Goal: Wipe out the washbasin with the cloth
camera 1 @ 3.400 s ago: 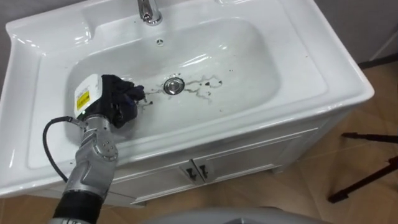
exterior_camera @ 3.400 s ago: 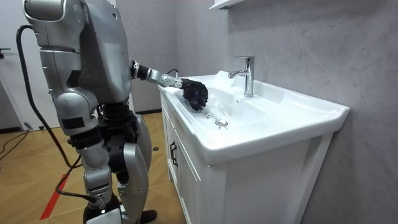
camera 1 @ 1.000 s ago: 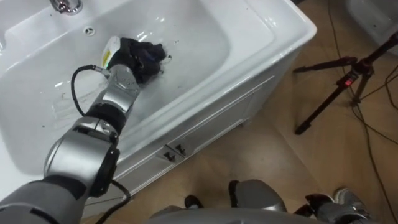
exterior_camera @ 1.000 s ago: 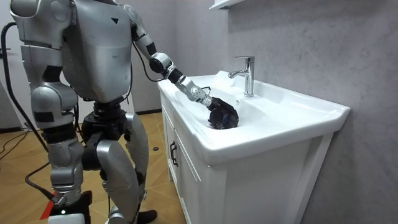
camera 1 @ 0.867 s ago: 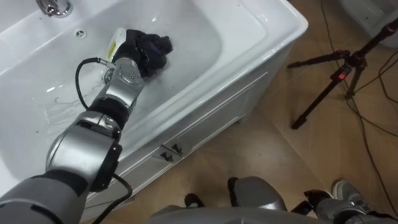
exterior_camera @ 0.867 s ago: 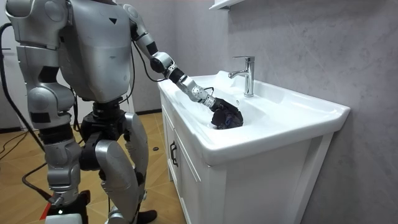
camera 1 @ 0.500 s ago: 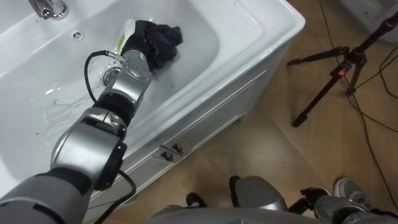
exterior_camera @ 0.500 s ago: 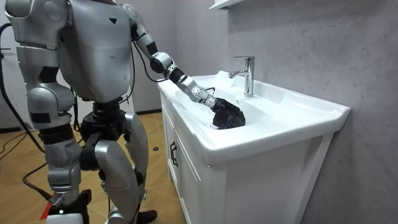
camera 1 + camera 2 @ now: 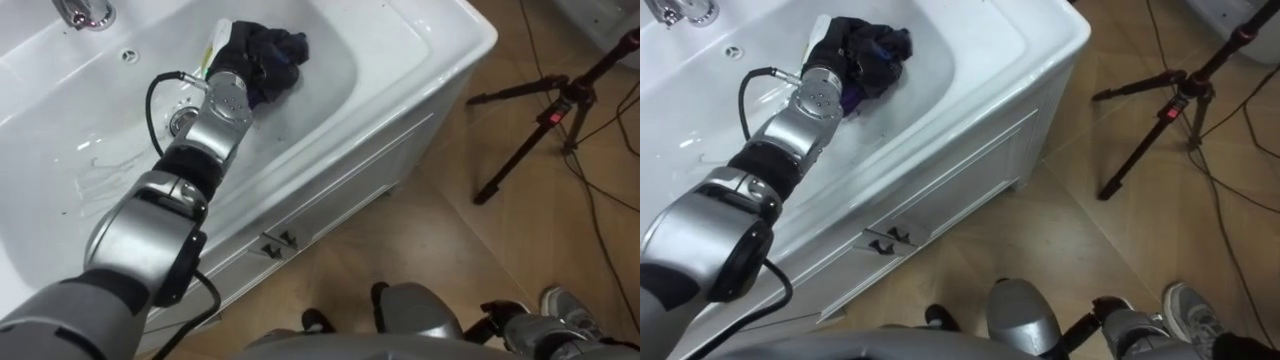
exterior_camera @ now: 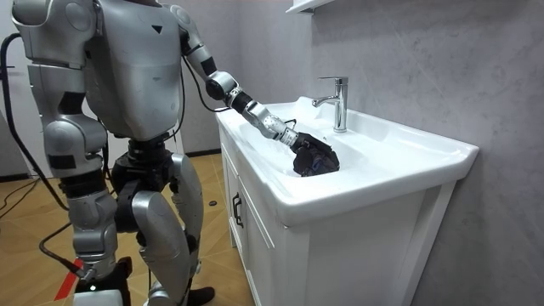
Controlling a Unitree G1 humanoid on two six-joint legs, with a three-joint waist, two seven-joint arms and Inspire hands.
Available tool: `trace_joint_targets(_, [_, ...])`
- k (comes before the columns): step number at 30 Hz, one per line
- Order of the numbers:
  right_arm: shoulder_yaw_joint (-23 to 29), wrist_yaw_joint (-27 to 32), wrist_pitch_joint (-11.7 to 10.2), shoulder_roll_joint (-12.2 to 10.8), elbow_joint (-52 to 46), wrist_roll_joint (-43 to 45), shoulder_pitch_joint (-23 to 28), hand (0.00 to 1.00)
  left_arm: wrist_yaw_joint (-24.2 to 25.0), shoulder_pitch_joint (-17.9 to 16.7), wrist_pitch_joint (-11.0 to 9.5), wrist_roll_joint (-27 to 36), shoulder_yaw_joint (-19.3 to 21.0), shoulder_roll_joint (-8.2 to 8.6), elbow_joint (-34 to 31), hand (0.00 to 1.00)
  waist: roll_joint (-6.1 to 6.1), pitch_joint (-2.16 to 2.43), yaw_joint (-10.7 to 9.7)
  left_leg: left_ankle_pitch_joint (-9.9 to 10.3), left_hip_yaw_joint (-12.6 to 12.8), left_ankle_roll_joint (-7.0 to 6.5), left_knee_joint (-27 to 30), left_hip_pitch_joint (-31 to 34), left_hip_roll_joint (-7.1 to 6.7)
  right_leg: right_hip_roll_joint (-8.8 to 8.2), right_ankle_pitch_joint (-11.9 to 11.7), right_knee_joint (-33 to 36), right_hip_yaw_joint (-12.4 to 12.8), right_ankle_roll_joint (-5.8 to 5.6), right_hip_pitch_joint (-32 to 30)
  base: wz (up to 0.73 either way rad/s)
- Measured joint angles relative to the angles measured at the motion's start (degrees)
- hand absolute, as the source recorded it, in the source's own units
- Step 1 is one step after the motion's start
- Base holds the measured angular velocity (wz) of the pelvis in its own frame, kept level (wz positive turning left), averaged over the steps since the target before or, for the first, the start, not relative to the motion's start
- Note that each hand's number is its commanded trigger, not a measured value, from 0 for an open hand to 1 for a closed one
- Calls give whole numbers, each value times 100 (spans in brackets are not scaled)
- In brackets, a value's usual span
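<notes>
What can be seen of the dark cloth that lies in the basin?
The dark cloth is soft, crumpled fabric, black with a bluish tint in its folds. It is bunched into a wad, not spread flat. The robot's left hand grips it and holds it against the inner slope of the white basin, to the right of the drain. It touches the hand and the basin; whether it is wet cannot be told.

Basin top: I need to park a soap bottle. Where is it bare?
The white ceramic basin has a bare back ledge between the chrome tap and its right rear corner. The front rim right of the arm is bare too. Crowded: the bowl, where the left hand clutches the dark cloth.
</notes>
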State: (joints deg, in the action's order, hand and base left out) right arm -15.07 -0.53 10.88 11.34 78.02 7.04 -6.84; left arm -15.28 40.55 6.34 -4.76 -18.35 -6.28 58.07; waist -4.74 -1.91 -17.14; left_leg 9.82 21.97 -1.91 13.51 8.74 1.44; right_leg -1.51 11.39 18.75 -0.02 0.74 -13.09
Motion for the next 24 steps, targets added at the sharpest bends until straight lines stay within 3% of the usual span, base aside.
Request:
trace_joint_targets(7, [3,-6,5,-1,-23,-6,23,0,-50,-11,-70,-265,23,-43,272,100,81,-54,15,0,2,0,-5,-45,-12,4,8,46,63,8,1,-4])
trace_joint_targets(9, [3,5,25,-3,-22,-22,31,0,-69,-41,-171,-350,23,-83,406,100,93,-61,28,0,-4,0,0,-43,-14,0,25,101,28,16,-1,0])
trace_joint_targets(17, [128,36,114,2,-31,32,125,0,-216,-531,-239,-1519,411,-286,661,100,119,-55,82,0,-11,0,-9,-187,3,55,38,119,51,58,86,-3])
trace_joint_targets(23, [171,43,97,50,-48,17,244,0,-325,-1031,-271,-2204,397,-583,717,100,206,31,290,0,-25,2,-20,-339,16,72,31,74,80,84,233,-6])
trace_joint_targets(24, [174,43,91,75,-33,19,257,0,-329,-1147,-275,-2270,403,-628,715,100,183,68,322,0,-54,2,-20,-371,16,69,21,22,60,83,317,13])
